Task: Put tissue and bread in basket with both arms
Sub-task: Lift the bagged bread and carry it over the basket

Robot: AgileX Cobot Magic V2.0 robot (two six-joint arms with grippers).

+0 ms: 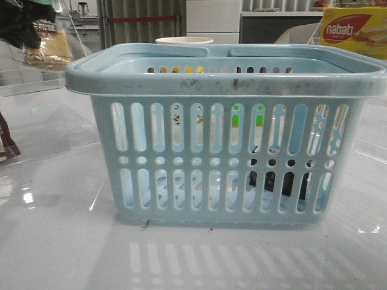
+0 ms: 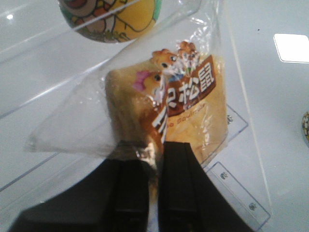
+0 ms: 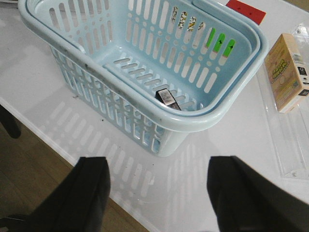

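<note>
Now the left pincer (image 2: 153, 193) pinches the golden-brown wrapped bread (image 2: 193, 121), upper left of the front frame; carry it above the light-blue slotted plastic basket (image 1: 224, 84) rim before releasing. The right pincer (image 3: 157, 193) is spread.

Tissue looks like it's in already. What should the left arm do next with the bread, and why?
Probably carry the bread right, over the basket rim, before releasing. The left claw is shut on its wrapper, and the front view shows it held high, left of the basket, not above it. The tissue already lies on the basket floor, and the right claw hangs open and empty, clear of the basket.
</note>
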